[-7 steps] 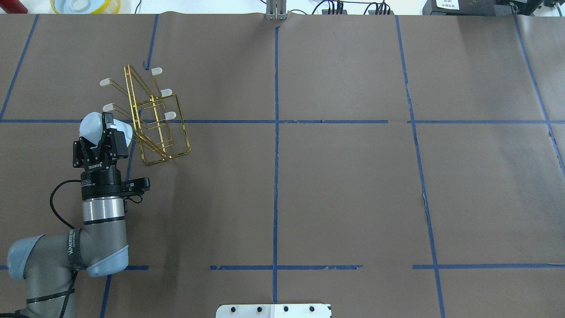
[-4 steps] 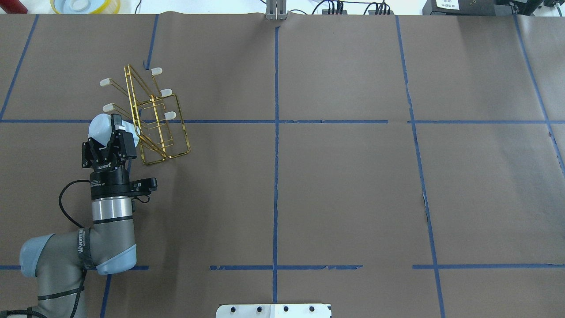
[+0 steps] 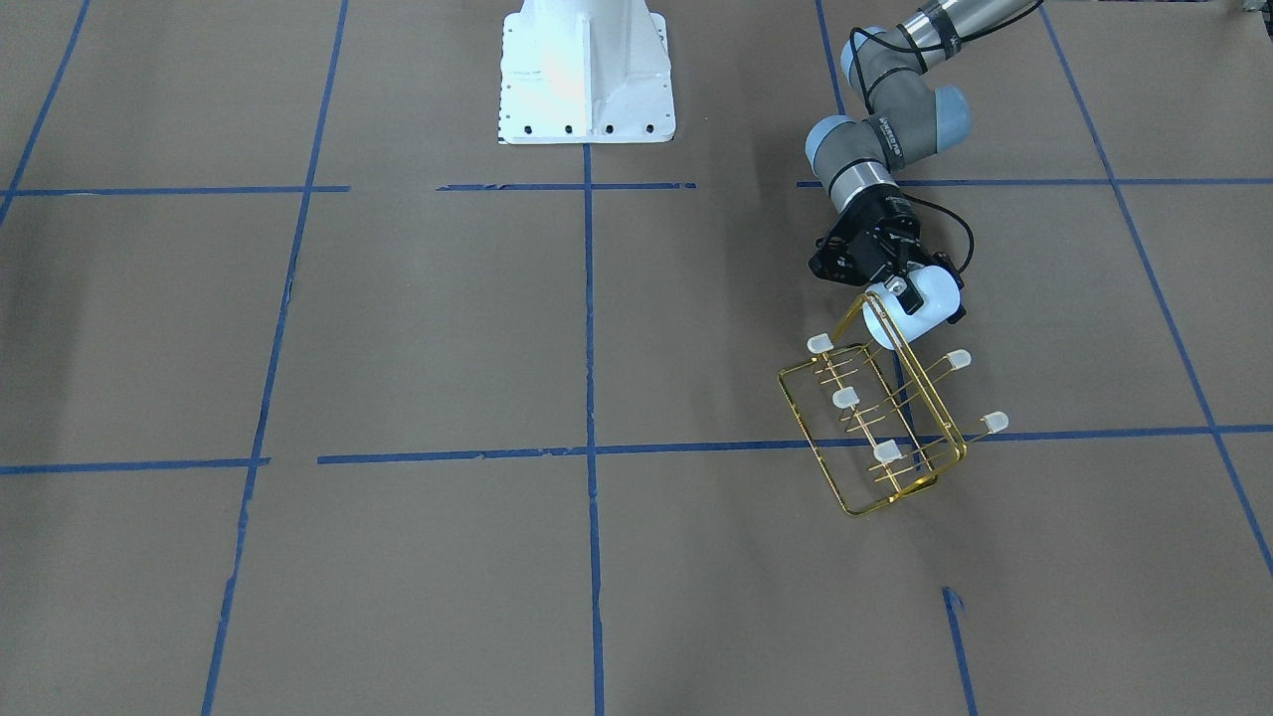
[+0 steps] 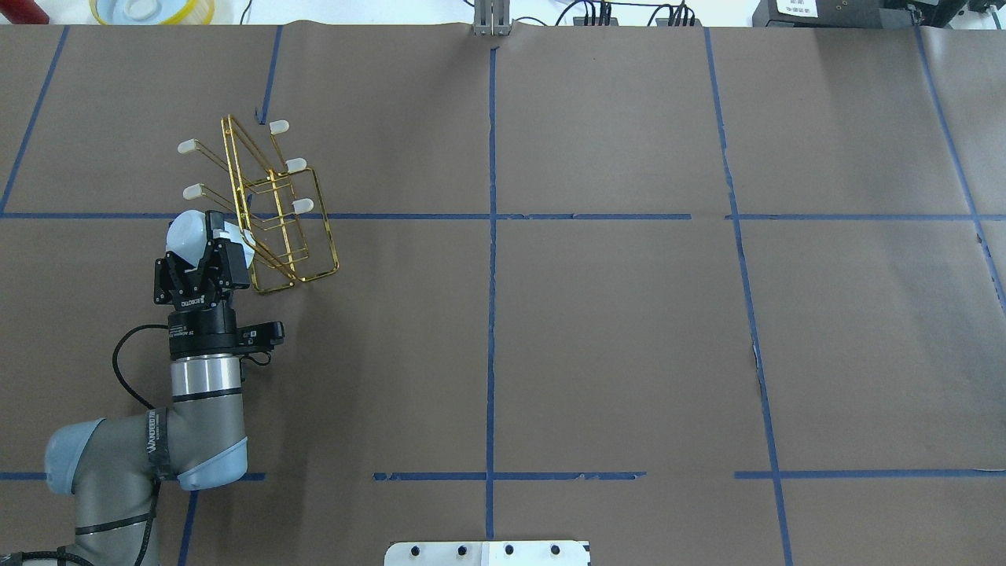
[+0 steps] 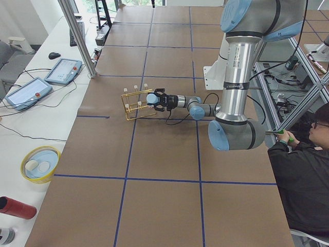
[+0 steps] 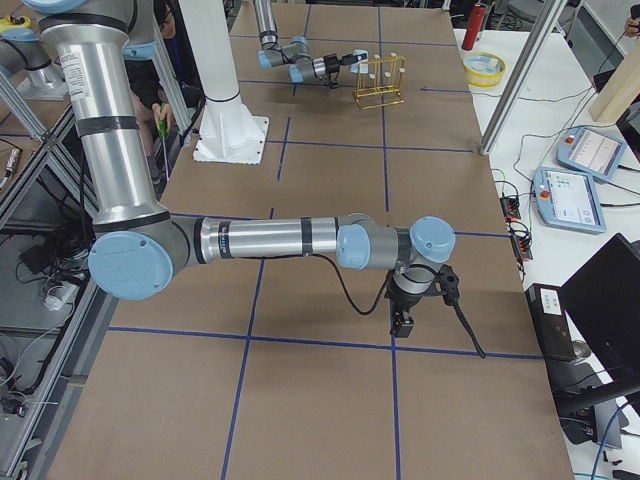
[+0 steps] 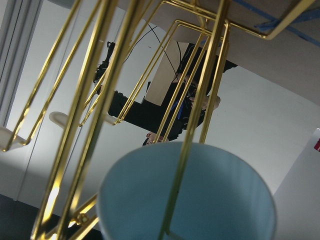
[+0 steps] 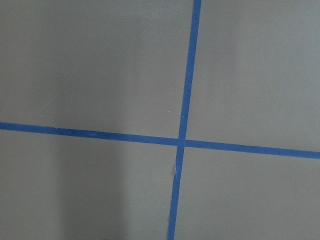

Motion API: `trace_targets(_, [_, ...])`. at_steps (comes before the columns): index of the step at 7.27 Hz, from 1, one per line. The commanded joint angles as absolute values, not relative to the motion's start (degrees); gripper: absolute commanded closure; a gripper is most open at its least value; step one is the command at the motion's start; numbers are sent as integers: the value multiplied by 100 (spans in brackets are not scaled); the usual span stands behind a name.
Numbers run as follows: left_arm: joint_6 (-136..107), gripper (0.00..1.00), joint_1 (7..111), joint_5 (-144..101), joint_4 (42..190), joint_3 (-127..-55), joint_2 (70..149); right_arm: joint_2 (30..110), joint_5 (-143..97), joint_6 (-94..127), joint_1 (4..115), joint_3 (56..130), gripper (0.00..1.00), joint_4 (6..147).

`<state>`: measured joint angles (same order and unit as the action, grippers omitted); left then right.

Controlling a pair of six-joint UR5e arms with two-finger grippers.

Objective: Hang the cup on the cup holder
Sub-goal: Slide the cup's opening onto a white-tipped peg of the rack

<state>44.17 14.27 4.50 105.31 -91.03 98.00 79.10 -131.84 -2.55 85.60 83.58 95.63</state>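
**Cup closes on the rack's nearest corner**

Since a second ago the left gripper has carried the cup rightward and a little toward the robot in the overhead view. The cup's open end now overlaps the near left corner of the cup holder, where before there was a small gap. The rack itself has not shifted on the bench.

The left gripper pinches the cup across its middle. The cup is held on its side above the bench, with its base pointing away from the rack and its mouth toward the gold wires. In the left wrist view several wires cross in front of the pale blue cup, so it is very close to the frame. Whether it touches cannot be told. Only five capped prongs show. The sixth should sit where the cup is, and whether it is already inside the mouth is hidden.

- **Rim on the frame.** If the rim meets a frame wire instead of clearing the cap, more travel would probably shove the rack. It looks light and could slide or tip.
- **Twist in the grip.** The cup is smooth and tapered, so a sideways knock from a wire could turn it in the pinch.
- **Early release.** Letting go before the prong is well inside would likely drop the cup onto the bench.

The right gripper hangs over bare bench well away. I cannot tell whether it is spread or closed.
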Motion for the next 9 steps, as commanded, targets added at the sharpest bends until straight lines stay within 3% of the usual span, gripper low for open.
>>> trace_targets(1, [4412,1,1424,448,10521,-9105,9800,7910,-13184,-255,8561,8358,0,9562])
trace_targets(6, [4412,0,1433,448,10521,-9307,9695,7910,-13184,-255,8561,8358,0,9562])
trace_targets(9, [4412,0,1468,457,10582,-10017,9038,7910,-13184,-255,8561,8358,0,9562])
